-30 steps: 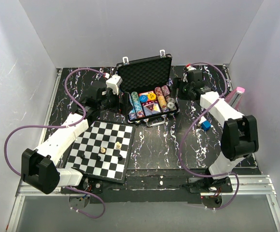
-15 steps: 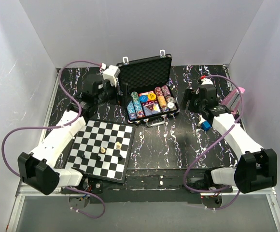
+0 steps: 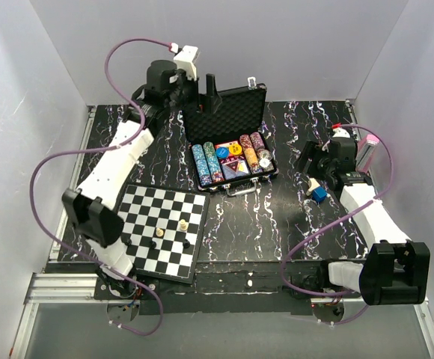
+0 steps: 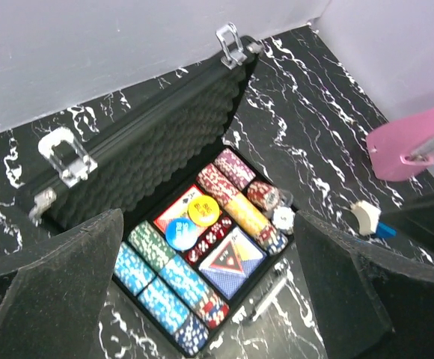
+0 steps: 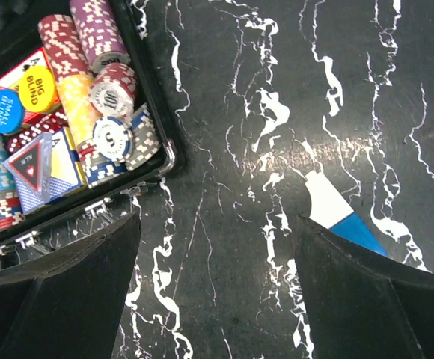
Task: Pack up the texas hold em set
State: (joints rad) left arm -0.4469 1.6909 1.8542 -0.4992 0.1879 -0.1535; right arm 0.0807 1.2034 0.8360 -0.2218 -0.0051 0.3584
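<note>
An open black briefcase (image 3: pixel 228 142) sits at the middle of the bench's (image 3: pixel 277 217) far edge, its foam-lined lid standing upright. Inside lie rows of poker chips (image 4: pixel 164 280) in blue, green, red, yellow and purple, a card deck (image 5: pixel 49 168), a yellow button (image 5: pixel 37 88) and a blue button (image 5: pixel 6 111). Two loose chips (image 5: pixel 114 112) rest on the rows at the case's right end. A dark red strip beside the buttons may be dice; it is too small to be sure.

The left claw (image 3: pixel 202 97) hovers above the lid's left corner and hides it from overhead; its fingers are spread wide with nothing between them. The right claw (image 3: pixel 307 164) hangs low to the right of the case, also spread and empty.

A small blue and white object (image 3: pixel 318 192) near the right edge is hard to identify. A pink metronome (image 3: pixel 368 149) at the right edge is partly hidden by the right arm. A chessboard (image 3: pixel 161 232) with a few pieces lies toward the near left corner.

The bench is black with white marble veins, enclosed by plain white walls.
</note>
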